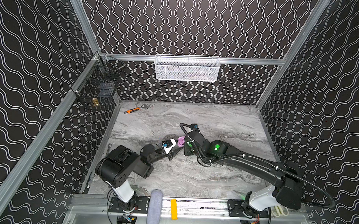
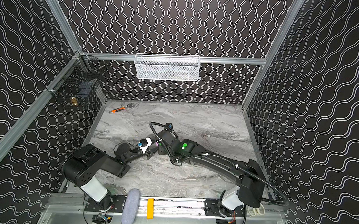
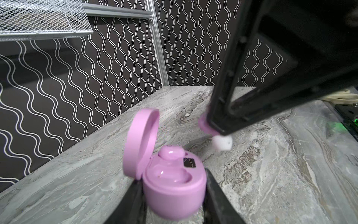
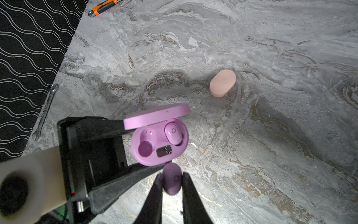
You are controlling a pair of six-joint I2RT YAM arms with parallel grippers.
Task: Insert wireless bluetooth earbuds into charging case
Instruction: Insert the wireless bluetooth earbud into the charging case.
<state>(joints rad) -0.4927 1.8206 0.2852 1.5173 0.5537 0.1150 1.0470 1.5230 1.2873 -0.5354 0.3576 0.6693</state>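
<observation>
My left gripper (image 3: 173, 195) is shut on the base of a lilac charging case (image 3: 174, 186) whose lid (image 3: 141, 143) stands open. One lilac earbud (image 4: 173, 133) sits in a slot; the slot (image 4: 146, 143) beside it is empty. My right gripper (image 4: 173, 179) is shut on a second lilac earbud (image 4: 172, 170), held just off the case's front rim. In the left wrist view this earbud's white tip (image 3: 222, 144) pokes out below the right fingers (image 3: 219, 108), above and beside the case. Both top views show only a bit of lilac (image 1: 180, 140) (image 2: 156, 144) between the two wrists.
A closed peach oval case (image 4: 222, 83) lies on the marble table beyond the lilac one. An orange-handled tool (image 1: 133, 110) lies at the back left, a wrench (image 4: 44, 114) along the left edge. A white mesh basket (image 1: 187, 68) and black wire basket (image 1: 97, 87) hang on the walls.
</observation>
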